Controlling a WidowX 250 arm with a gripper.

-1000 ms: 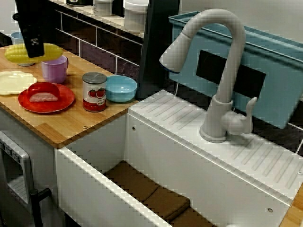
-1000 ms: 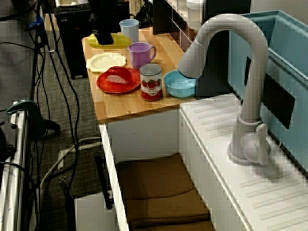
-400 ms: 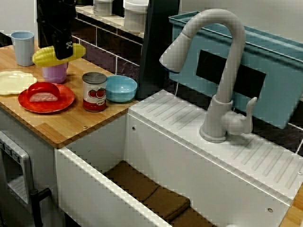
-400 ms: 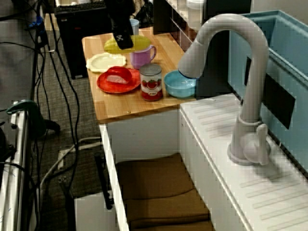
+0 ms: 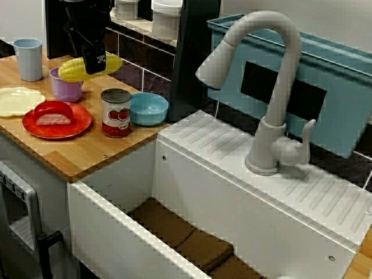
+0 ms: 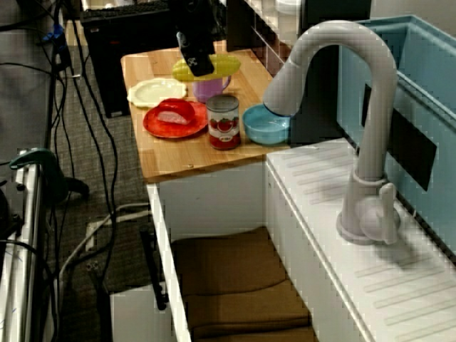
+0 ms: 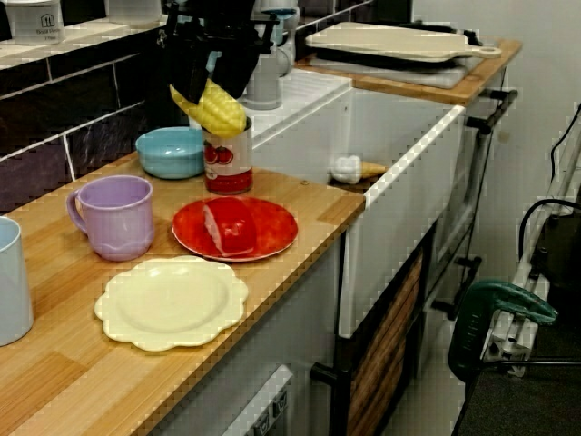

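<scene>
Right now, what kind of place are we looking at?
Probably a play kitchen in a lab: white sink with faucet, wooden counter holding a red plate and tomato can, loose cables beside it.

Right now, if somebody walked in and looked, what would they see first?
Most likely the yellow corn cob, pinched in the robot's black fingers and held up in the air above the wooden counter. Next, the big grey faucet curving over the white sink, and the bright red plate beside the tomato can.
</scene>
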